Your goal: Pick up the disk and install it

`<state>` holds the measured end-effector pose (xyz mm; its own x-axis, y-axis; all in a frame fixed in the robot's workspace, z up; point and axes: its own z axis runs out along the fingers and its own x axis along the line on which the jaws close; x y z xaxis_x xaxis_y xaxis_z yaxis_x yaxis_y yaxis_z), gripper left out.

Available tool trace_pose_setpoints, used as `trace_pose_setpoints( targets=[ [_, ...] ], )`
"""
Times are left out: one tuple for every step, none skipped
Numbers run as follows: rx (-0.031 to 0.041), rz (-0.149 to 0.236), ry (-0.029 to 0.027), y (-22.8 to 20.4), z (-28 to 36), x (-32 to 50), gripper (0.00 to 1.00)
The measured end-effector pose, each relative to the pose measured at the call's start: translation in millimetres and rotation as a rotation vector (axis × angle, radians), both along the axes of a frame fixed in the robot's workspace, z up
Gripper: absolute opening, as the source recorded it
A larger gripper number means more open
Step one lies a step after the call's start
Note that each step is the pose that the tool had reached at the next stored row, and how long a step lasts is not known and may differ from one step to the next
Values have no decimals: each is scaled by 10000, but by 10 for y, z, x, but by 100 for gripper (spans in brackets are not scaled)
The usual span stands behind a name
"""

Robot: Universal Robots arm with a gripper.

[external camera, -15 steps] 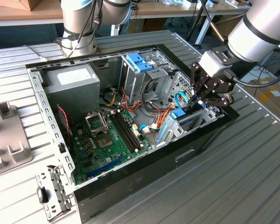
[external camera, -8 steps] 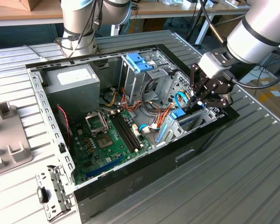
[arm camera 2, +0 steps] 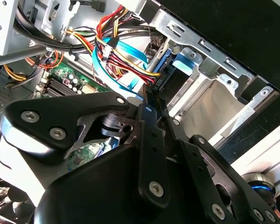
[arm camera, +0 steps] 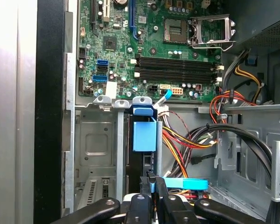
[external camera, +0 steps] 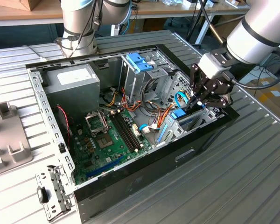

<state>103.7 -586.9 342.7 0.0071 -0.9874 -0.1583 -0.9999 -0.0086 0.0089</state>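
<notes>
The gripper point(arm camera: 151, 179) is closed narrowly on the upper edge of the disk point(arm camera: 144, 136), and its linkage covers the near end of that edge in both wrist views, so the contact itself is hard to make out. The disk stands on edge in the drive bay point(arm camera: 95, 140) directly below the gripper, its long axis running away from the gripper toward the motherboard point(arm camera: 149, 46), blue end tab right under the fingers. Beyond it, the open computer case point(external camera: 130, 179) rests on the counter point(external camera: 233, 186).
</notes>
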Motion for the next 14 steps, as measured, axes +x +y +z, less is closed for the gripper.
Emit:
trace_pose_setpoints(
  targets=[
    [2,0,0,0,-1,0,18],
    [3,0,0,0,-2,0,24],
    [3,0,0,0,-2,0,24],
    [2,0,0,0,-2,0,24],
    [2,0,0,0,-2,0,30],
    [0,0,0,0,-1,0,30],
    [0,0,0,0,-1,0,30],
    [0,0,0,0,-1,0,30],
    [-2,0,0,0,5,0,30],
    [-2,0,0,0,14,0,30],
    [1,0,-1,0,28,0,30],
    [4,0,-1,0,43,0,30],
    [4,0,0,0,69,0,30],
    [4,0,0,0,110,0,30]
  ],
)
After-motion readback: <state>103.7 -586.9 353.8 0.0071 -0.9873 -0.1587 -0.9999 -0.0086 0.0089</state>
